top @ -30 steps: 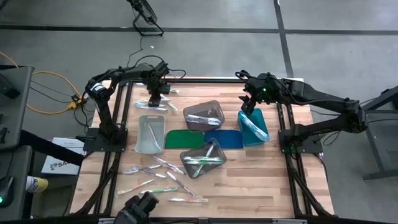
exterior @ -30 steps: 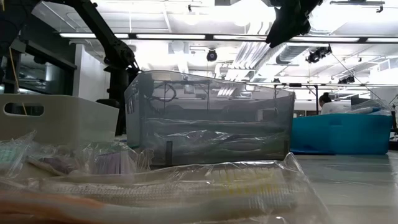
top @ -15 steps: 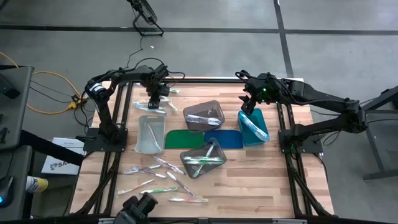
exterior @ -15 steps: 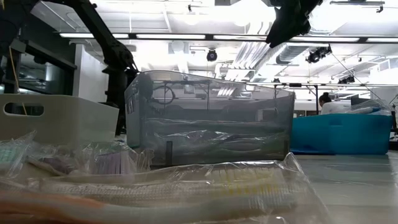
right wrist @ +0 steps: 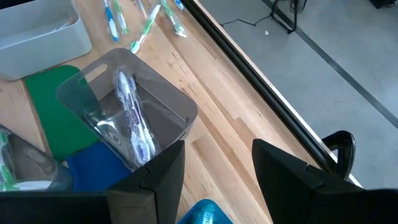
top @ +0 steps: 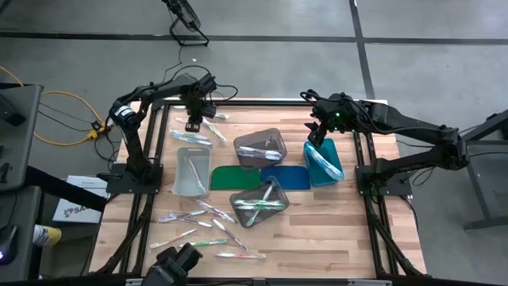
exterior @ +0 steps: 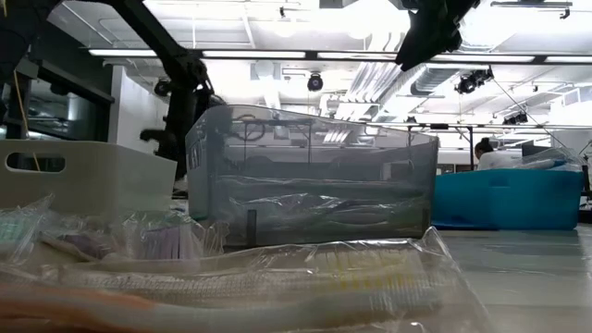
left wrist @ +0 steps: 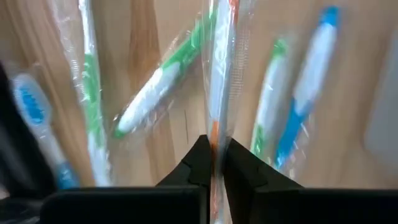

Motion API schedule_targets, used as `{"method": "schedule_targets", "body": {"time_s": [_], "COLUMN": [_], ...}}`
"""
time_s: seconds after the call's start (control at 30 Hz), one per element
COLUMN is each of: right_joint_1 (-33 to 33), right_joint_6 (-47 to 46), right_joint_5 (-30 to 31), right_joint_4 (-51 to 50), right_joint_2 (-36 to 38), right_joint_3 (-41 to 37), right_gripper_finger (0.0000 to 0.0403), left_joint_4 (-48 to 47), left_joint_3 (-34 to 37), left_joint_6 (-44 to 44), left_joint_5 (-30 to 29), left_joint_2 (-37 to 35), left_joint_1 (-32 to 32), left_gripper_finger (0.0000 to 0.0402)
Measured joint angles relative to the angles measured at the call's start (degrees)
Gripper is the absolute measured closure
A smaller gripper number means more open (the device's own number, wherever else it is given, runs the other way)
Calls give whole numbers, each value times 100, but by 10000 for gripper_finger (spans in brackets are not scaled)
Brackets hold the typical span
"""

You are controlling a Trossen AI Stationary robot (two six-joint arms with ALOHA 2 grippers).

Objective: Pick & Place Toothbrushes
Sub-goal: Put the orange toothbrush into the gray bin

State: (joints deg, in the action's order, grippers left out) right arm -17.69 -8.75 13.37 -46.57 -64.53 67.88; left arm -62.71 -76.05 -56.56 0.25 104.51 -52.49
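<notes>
The left gripper (left wrist: 213,163) pinches a wrapped toothbrush (left wrist: 217,68) (orange-tipped, apparently); the right gripper (right wrist: 213,163) hangs spread.

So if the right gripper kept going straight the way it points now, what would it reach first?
Probably the grey translucent bin holding a wrapped toothbrush: it sits just beyond the open right gripper, toward the left finger's side. Depth is unclear; bare table may come first.

Wrapped toothbrushes (exterior: 250,277) lie blurred on the worktop (exterior: 518,277) up front. Behind stand a clear bin (exterior: 310,176), a grey bin (exterior: 83,176) and a teal bin (exterior: 509,199).
</notes>
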Motion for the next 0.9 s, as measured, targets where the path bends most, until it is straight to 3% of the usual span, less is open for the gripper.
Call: {"method": "schedule_targets", "body": {"time_s": [0.2,0.4,0.7,0.9], "right_joint_1": [1,0,0,4], "right_joint_6": [131,151,154,296], "right_joint_5": [-26,-8,-39,-44], "right_joint_4": [-101,-441,-528,-547], "right_joint_2": [0,0,52,184], "right_joint_3": [0,0,0,0], "right_gripper_finger": [222,222,222,222], "left_joint_4": [-1264,-1764,-2343,-2320], "left_joint_3": [-724,-748,-699,-197], "left_joint_6": [-872,-1123,-1070,-758], "left_joint_5": [371,747,803,824], "left_joint_2": [-266,-1045,-1743,-1812], "left_joint_1": [54,558,2165,3369], "left_gripper_finger": [389,389,389,389]}}
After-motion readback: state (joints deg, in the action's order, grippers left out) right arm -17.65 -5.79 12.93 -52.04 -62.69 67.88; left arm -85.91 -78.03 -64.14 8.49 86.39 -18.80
